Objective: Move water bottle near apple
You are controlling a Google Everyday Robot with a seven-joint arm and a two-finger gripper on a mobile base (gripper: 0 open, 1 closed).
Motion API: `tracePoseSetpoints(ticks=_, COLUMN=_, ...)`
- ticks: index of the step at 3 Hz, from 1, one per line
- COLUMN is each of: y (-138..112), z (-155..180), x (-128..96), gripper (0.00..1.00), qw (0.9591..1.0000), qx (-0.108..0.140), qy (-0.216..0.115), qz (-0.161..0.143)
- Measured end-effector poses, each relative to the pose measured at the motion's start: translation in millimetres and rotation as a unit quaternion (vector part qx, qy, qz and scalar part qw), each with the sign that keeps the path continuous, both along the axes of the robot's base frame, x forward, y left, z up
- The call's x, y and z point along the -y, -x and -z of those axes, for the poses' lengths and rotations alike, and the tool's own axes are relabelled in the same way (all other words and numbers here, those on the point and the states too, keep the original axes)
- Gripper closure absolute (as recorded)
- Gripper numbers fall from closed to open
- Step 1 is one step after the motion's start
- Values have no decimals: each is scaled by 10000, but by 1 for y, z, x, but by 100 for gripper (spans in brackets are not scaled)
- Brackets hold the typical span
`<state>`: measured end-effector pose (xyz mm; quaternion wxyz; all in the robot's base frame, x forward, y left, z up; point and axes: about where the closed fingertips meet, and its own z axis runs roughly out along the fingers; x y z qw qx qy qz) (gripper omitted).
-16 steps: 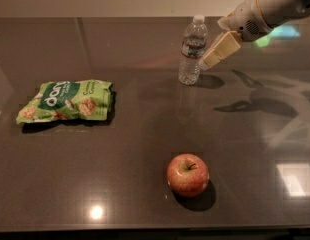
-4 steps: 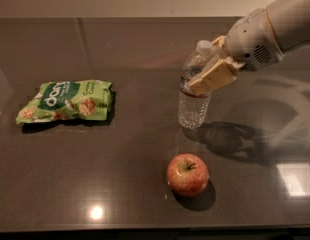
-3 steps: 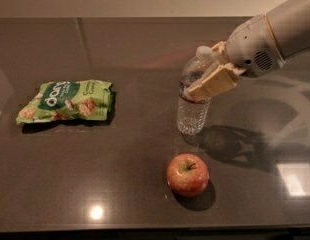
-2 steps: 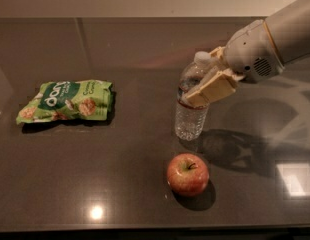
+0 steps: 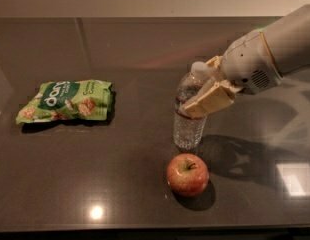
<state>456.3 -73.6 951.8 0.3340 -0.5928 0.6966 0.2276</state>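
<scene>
The clear ribbed water bottle [image 5: 189, 115] with a white cap stands upright just above and slightly left of the red apple [image 5: 188, 174], a small gap between them. My gripper [image 5: 207, 89] reaches in from the right and is opening around the bottle's upper part, its tan fingers [image 5: 211, 100] wrapped over the label band. The bottle's base looks at or very near the dark tabletop [image 5: 120, 184]. The apple sits near the front edge, stem up.
A green snack bag [image 5: 66, 101] lies flat on the left side of the table. The table's front edge runs just below the apple. My grey arm [image 5: 275, 54] spans the upper right.
My gripper has carried the bottle from the table's back toward the front, from well away to just behind the apple. The apple and bag have not moved.
</scene>
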Motion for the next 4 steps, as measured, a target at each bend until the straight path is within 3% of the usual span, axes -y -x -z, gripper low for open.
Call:
tracePoseSetpoints(ticks=3, y=-1, z=9, x=-1, gripper=13, qw=9999, qx=54, qy=73, qz=97)
tracePoseSetpoints(ticks=4, y=-3, z=12, x=1, gripper=0, qw=9999, qx=56, qy=56, qz=133)
